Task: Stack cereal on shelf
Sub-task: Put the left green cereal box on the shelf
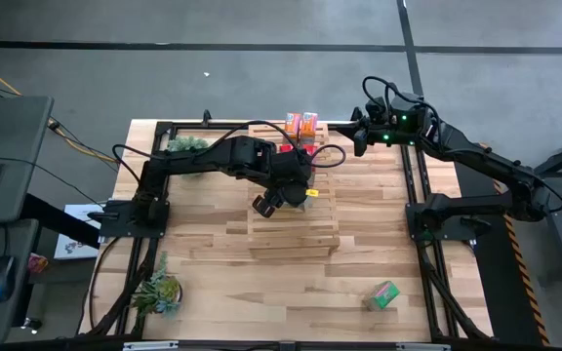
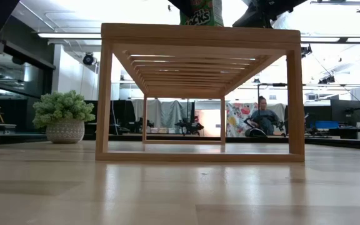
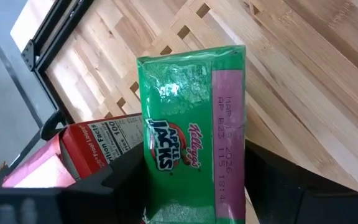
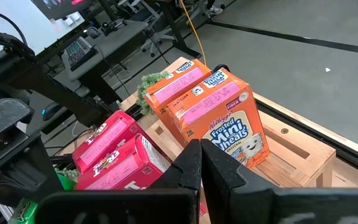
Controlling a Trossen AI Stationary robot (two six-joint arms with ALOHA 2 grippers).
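overhead, table-level, two wrist views

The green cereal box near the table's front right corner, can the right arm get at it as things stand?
Probably yes. The green cereal box lies alone on bare tabletop on the right arm's side, nothing around it. The right gripper is shut and empty, back by the orange boxes, so it must swing forward.

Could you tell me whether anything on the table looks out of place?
One green cereal box sits alone near the table's front right corner, far from the wooden shelf where the orange boxes and red boxes stand. The left tool holds the other green Apple Jacks box above the shelf.
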